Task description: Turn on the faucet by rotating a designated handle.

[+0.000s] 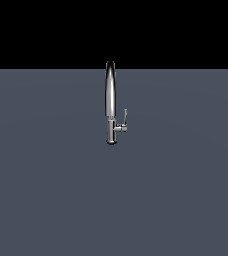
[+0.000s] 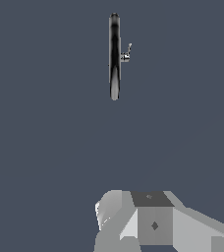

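The faucet (image 1: 110,100) is slim shiny chrome and stands upright on the grey floor in the middle of the exterior view, its tall narrow spout arched. The handle (image 1: 125,118) is a thin short lever on a stub off the lower body, on the exterior view's right, pointing up. In the wrist view the faucet (image 2: 114,54) shows from above, with the handle (image 2: 127,50) beside it. My gripper (image 2: 143,216) shows only as grey blocks at the picture's edge, well apart from the faucet. Its jaws cannot be made out. The arm is out of the exterior view.
A flat grey floor (image 1: 46,190) runs all around the faucet, with a black background behind it. No other object is in view.
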Controlling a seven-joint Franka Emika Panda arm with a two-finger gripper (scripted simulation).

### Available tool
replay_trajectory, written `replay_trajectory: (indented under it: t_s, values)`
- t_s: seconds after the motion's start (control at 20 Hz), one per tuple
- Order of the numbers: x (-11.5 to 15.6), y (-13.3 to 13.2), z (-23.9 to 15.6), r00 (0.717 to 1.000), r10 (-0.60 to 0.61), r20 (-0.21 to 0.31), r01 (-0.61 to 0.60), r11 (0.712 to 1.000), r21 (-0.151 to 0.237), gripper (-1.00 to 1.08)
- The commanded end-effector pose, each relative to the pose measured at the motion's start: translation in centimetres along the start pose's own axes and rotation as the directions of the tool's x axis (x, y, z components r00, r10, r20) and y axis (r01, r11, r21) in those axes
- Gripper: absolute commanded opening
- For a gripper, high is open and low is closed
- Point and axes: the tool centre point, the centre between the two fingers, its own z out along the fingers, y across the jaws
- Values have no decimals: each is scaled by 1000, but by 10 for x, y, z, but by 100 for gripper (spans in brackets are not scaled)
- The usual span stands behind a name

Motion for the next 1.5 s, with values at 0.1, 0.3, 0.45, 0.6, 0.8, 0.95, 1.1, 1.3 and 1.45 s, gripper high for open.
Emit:
replay_trajectory:
  t_s: [0.1,0.3,0.45,0.6,0.8,0.95,1.1,1.3,1.45]
  values:
    - [1,0,0,1000,1,1,-1,1000,1,-100]
    - [5,0,1,1000,11,11,-11,1000,11,-100]
    - [11,-1,2,999,25,25,-26,999,24,-100]
    - [20,-2,4,998,44,46,-46,998,43,-100]
    - [36,-3,7,993,78,83,-84,994,75,-100]
    - [51,-3,11,987,108,120,-121,987,105,-100]
    - [68,-3,16,976,141,163,-164,977,137,-100]
    - [91,-2,23,957,183,223,-225,958,177,-100]
    - [109,-1,30,939,212,270,-272,940,205,-100]
